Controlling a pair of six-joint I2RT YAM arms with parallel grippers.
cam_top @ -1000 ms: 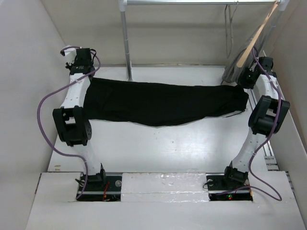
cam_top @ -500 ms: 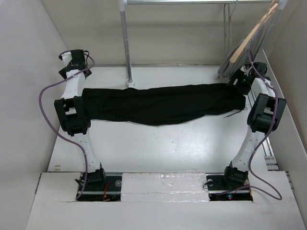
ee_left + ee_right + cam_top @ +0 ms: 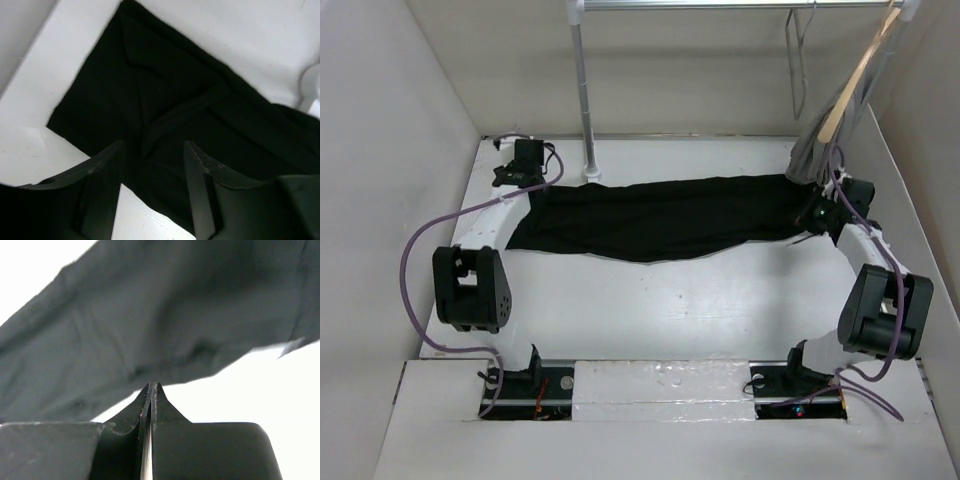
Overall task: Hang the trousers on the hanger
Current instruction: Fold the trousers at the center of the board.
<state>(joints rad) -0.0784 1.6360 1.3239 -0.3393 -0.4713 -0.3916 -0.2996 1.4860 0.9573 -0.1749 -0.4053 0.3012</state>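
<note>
The black trousers [image 3: 660, 215] lie stretched left to right across the back of the table. The left gripper [image 3: 518, 176] hovers over their left end. In the left wrist view its jaws [image 3: 153, 145] stand open above the folded black cloth [image 3: 165, 90], with nothing pinched between them. The right gripper [image 3: 816, 213] is at the trousers' right end. Seen from the right wrist, its fingertips [image 3: 151, 385] are pressed together right at the lower edge of the cloth [image 3: 150, 315]. The thin wire hanger [image 3: 798, 60] hangs from the rail at the back right, away from both grippers.
A pale wooden hanger [image 3: 855, 75] with a grey garment [image 3: 810, 150] hangs beside the wire one, just behind the right gripper. The rail's post [image 3: 585, 90] stands at the back, its foot [image 3: 312, 87] next to the trousers. Walls close in on left and right.
Both grippers opened; the right has shut again at the cloth's edge. The left wrist swung right over the trousers' left end, and the right arm drew nearer along the right end.
</note>
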